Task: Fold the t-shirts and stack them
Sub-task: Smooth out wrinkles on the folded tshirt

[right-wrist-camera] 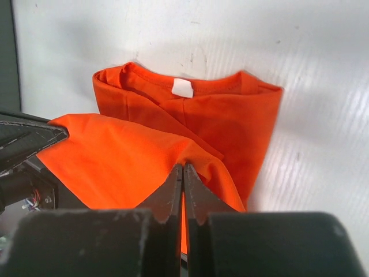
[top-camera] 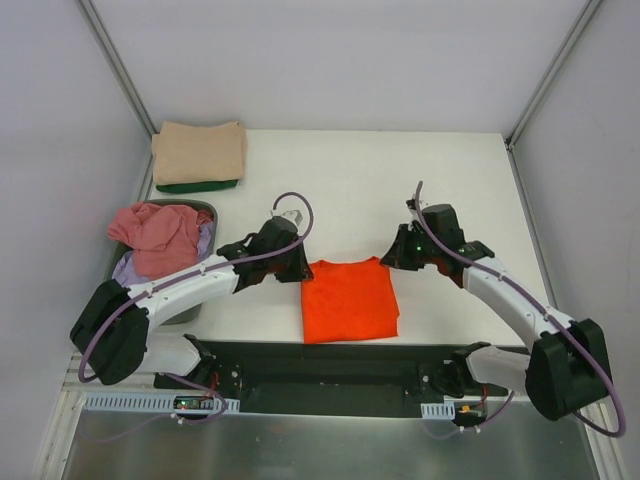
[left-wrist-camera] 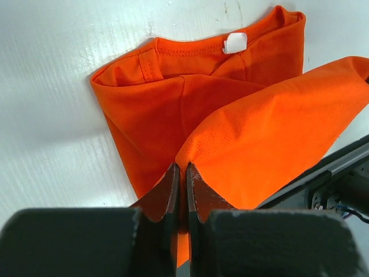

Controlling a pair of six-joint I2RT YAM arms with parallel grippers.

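A bright orange t-shirt [top-camera: 349,298] lies partly folded on the white table, its white neck label [left-wrist-camera: 235,42] showing in both wrist views [right-wrist-camera: 183,88]. My left gripper [left-wrist-camera: 180,167] is shut on its left corner, at the shirt's far left edge [top-camera: 297,265]. My right gripper [right-wrist-camera: 183,167] is shut on the opposite far right corner [top-camera: 400,257]. A raised orange layer spans between the two. A folded tan shirt [top-camera: 199,151] sits on a dark green one [top-camera: 198,185] at the far left. Pink [top-camera: 157,235] and lilac [top-camera: 130,266] shirts lie crumpled in the basket.
The dark grey basket [top-camera: 205,208] stands at the left edge beside my left arm. A black base rail [top-camera: 330,362] runs along the near edge. Grey walls and metal posts close in the table on three sides.
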